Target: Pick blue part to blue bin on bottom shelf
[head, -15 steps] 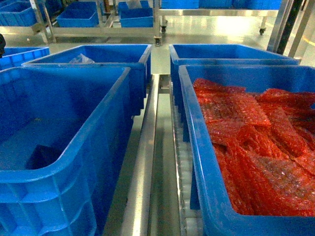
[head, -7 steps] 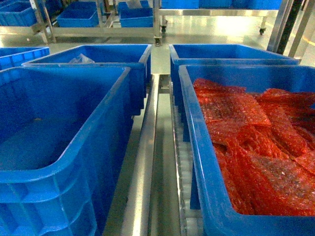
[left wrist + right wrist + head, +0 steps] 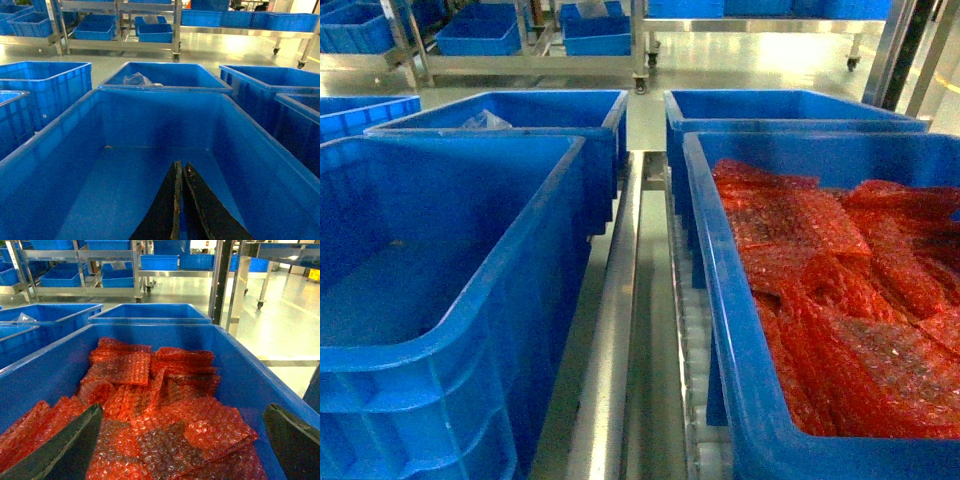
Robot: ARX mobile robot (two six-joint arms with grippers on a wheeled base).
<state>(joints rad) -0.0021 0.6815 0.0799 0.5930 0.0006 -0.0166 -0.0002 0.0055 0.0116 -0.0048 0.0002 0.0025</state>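
While our left gripper (image 3: 178,200) hangs with fingers pressed together inside the blue bin (image 3: 60,165), our right gripper (image 3: 182,440) gapes wide over red bubble-wrap bags (image 3: 150,410) beneath it. We cannot spot any part in the blue bin.

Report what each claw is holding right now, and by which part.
Nothing is held. The left claw is shut and empty over an empty blue bin; the right claw is open above red bubble-wrap bags.

Left bin (image 3: 440,300) open inside; red bubble-wrap bags (image 3: 840,300) fill right bin
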